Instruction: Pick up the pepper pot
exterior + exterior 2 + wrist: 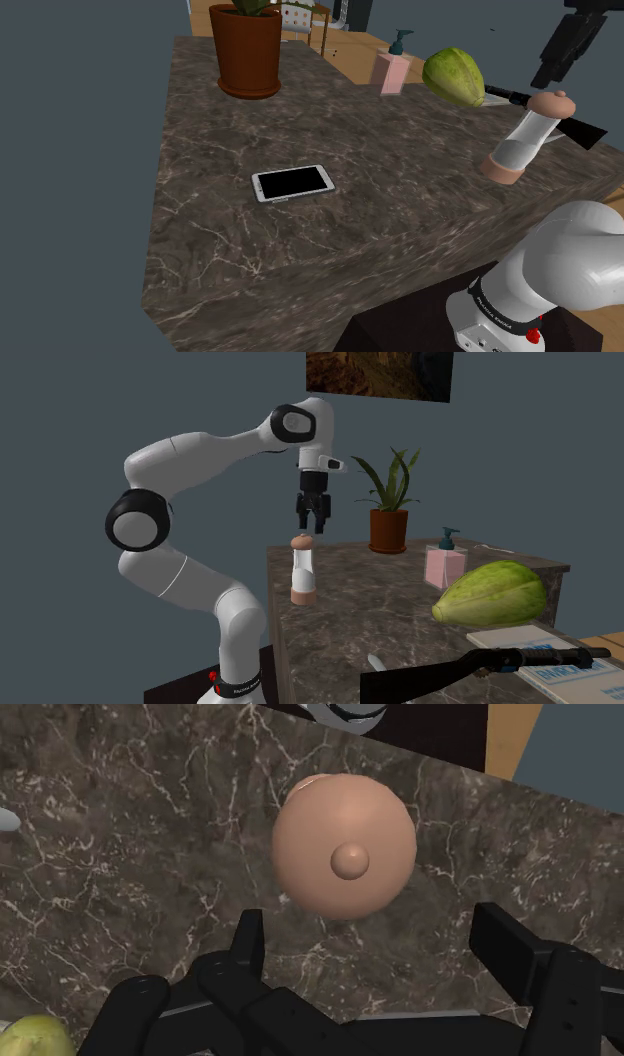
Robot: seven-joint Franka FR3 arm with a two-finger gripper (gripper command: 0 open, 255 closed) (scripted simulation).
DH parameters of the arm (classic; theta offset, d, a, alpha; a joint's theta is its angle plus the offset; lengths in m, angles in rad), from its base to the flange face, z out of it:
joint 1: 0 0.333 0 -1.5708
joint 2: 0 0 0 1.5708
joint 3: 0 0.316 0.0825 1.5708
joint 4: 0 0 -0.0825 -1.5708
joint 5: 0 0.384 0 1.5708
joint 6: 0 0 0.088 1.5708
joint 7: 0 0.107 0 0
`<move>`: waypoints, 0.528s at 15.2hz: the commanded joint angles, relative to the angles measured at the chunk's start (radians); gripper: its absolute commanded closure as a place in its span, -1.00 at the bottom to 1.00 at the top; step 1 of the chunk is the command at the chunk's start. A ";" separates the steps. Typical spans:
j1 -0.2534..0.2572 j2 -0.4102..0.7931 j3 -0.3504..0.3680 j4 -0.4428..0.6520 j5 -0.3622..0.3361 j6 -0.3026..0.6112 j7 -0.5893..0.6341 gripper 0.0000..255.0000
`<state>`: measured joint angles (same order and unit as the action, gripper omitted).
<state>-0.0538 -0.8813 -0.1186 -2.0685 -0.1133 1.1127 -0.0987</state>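
Observation:
The pepper pot (525, 135) is a tall mill with a pinkish-tan cap and base and a pale body. It stands upright on the dark marble counter (330, 240), near the edge by the robot's stand. My black gripper (312, 530) hangs straight above it with a small gap over its knob. In the wrist view the round cap (345, 854) lies just ahead of the gripper (375, 929), whose fingers (250, 939) stand wide apart and touch nothing. The shoulder view has the gripper (553, 70) at the upper right, over the pot (303, 570).
A phone (292, 183) lies mid-counter. A brown plant pot (246, 50) stands at the far end. A pink soap dispenser (394, 68), a green melon (453, 76) and a black long gun sit close behind the pepper pot.

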 commanded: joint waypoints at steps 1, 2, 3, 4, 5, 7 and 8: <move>-0.005 -0.009 -0.007 0.019 -0.015 -0.033 -0.009 -1.00; -0.006 -0.019 -0.007 -0.001 -0.016 -0.022 -0.008 -1.00; -0.007 -0.028 -0.008 -0.021 -0.016 -0.012 -0.007 -1.00; -0.007 -0.037 -0.009 -0.040 -0.017 -0.001 -0.006 -1.00; -0.008 -0.046 -0.009 -0.060 -0.018 0.009 -0.005 -1.00; -0.009 -0.063 -0.011 -0.098 -0.019 0.030 -0.003 -1.00; -0.010 -0.077 -0.012 -0.128 -0.021 0.047 -0.002 -1.00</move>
<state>-0.0623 -0.9439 -0.1306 -2.1713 -0.1331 1.1482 -0.1017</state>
